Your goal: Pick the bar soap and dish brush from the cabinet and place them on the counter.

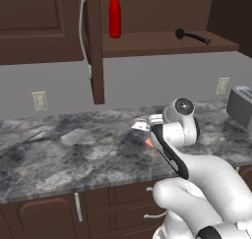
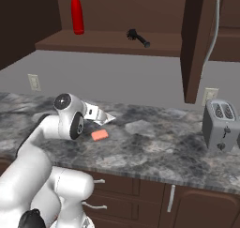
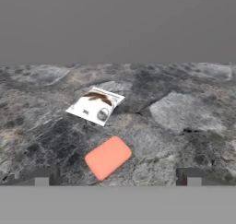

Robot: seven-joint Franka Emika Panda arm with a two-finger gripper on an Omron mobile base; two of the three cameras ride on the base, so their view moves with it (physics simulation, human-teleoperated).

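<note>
Hand view looks down on the bar soap (image 3: 108, 157) lying flat on the counter (image 3: 193, 117), just in front of a small whitish packet (image 3: 96, 105) and apart from it. The gripper (image 3: 117, 177) hangs above the soap with its jaws spread wide and nothing between them. That leaves the dish brush (image 2: 137, 37), which lies on the open cabinet (image 2: 108, 41) shelf well to the right of the red bottle (image 2: 77, 12). It looks light and stiff; its thin handle should be the place to pinch, across its width near the head, though at this range I cannot tell quite how the handle sits. The soap, smooth and rounded, would likely slip if squeezed by its corners.
</note>
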